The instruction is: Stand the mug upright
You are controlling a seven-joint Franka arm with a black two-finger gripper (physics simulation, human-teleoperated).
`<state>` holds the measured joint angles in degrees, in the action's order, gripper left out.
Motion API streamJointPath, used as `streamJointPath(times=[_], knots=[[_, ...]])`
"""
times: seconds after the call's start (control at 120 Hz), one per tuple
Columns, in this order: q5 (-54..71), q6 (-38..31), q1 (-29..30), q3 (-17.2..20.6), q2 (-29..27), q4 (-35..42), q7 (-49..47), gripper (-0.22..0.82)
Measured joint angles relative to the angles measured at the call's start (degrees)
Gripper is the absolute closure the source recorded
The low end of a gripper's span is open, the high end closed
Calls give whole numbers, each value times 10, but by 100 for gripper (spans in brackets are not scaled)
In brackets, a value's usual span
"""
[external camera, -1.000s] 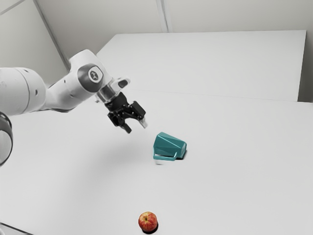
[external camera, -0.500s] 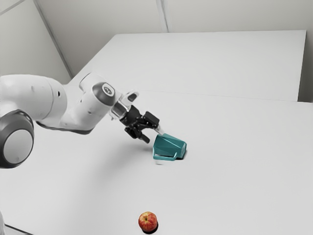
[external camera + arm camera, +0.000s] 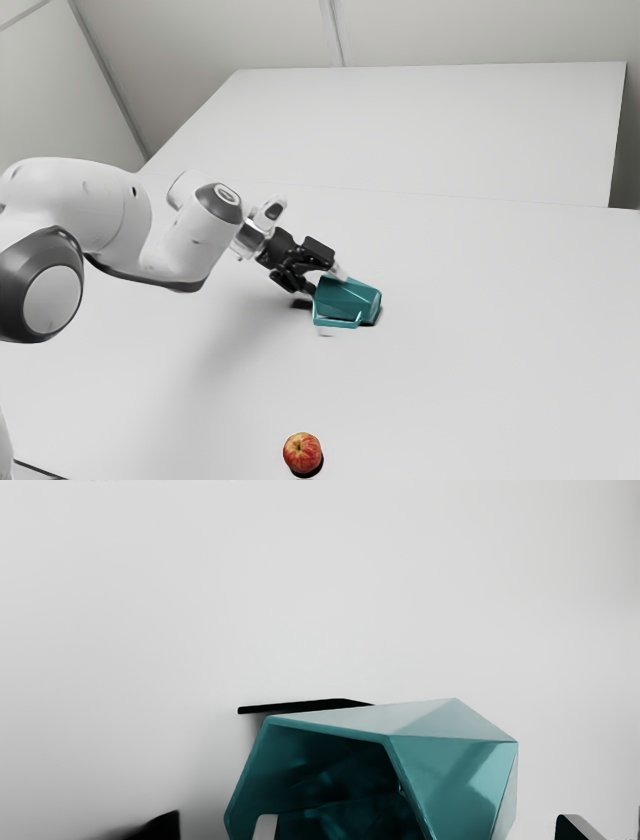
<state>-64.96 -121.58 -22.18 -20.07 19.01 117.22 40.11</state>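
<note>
Exterior view: teal mug [image 3: 350, 298] on its side on white table [image 3: 480, 370], mouth toward the exterior view's left, handle on near side. Gripper [image 3: 325, 281] at mouth end, angled down. Apple [image 3: 302, 452] on near side, well apart from mug. Wrist view: gripper [image 3: 420, 830] spread wide, one fingertip at mug's mouth, other beyond its outer side; contact can't be told.

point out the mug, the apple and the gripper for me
Mug [image 3: 455, 780]: wrist view, on an outer facet of its side.
Apple [image 3: 302, 453]: exterior view, on the middle of its skin.
Gripper [image 3: 325, 281]: exterior view, midway between its fingertips.
</note>
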Motion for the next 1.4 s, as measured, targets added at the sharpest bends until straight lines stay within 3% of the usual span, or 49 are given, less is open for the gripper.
streamJointPath(times=[0.392,0.858,1.4], knots=[[-48,18,-4,2,0,11,52,3],[-65,21,-3,6,0,20,83,40],[-70,21,-6,8,-33,18,100,73]])
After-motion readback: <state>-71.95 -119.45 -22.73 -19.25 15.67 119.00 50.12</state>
